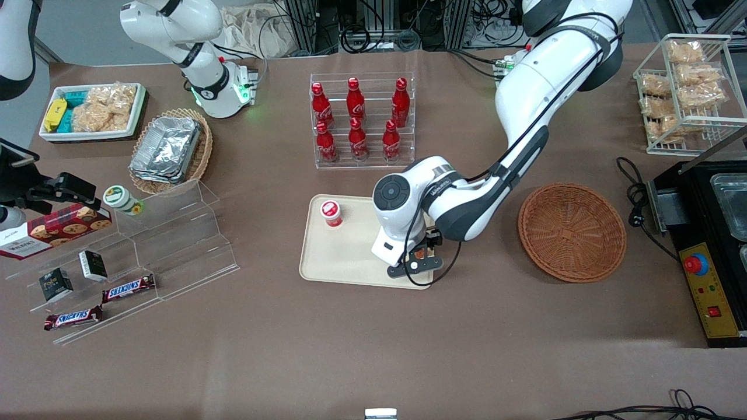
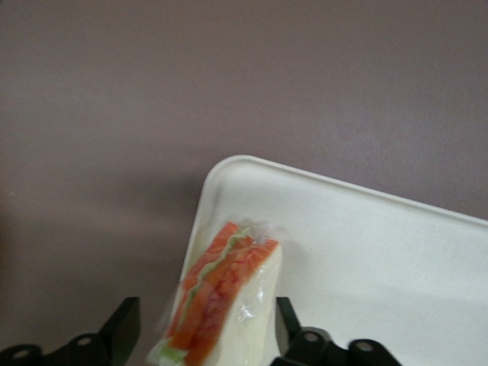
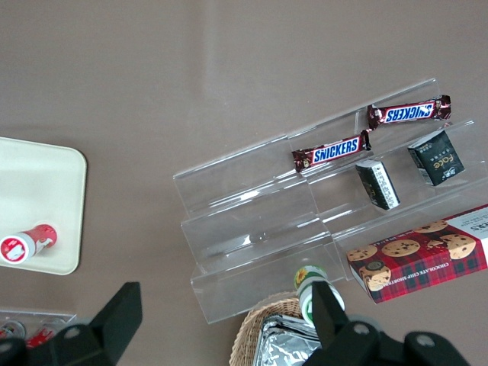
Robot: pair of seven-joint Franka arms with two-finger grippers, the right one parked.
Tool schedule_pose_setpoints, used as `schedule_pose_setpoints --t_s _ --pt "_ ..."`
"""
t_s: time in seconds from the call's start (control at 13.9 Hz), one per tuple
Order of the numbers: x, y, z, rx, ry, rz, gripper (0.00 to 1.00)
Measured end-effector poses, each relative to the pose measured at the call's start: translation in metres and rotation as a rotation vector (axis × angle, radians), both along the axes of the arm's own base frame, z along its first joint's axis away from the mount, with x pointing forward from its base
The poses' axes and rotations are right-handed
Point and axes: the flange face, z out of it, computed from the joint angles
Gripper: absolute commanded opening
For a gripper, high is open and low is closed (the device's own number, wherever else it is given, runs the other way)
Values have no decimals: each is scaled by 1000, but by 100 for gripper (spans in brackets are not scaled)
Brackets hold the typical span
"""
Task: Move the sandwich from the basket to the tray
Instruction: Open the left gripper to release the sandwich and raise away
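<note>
One gripper (image 1: 421, 261), lower centre of the front view, over the tray's (image 1: 338, 256) corner, fingers open above one sandwich (image 2: 225, 301). One basket (image 1: 572, 231), centre-right. One red-capped cup (image 1: 331, 213) stands on the tray.

The tray (image 1: 344, 256) is lying on the bench (image 1: 373, 350), nearer the front camera than the bottle rack (image 1: 362, 119). A small cup (image 1: 331, 213) is standing on the tray, at the parked arm's end of it. The claw (image 1: 421, 261) is hanging over the tray corner at the working arm's end, with the sandwich (image 2: 225, 297) sitting below its fingers (image 2: 122, 328). The basket (image 1: 572, 231) is resting on the bench beside the tray, toward the working arm's end.
</note>
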Motion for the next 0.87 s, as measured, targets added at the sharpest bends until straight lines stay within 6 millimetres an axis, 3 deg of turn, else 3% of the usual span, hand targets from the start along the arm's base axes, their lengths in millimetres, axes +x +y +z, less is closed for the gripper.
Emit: schedule_pose_setpoints --t_s 0.14,0.36,0.65,0.87 --pt "8 26 59 7 6 83 100" --pt "15 85 150 -27 8 212 100" --pt "12 155 224 -74 3 321 100" --pt "1 200 263 -92 22 289 100"
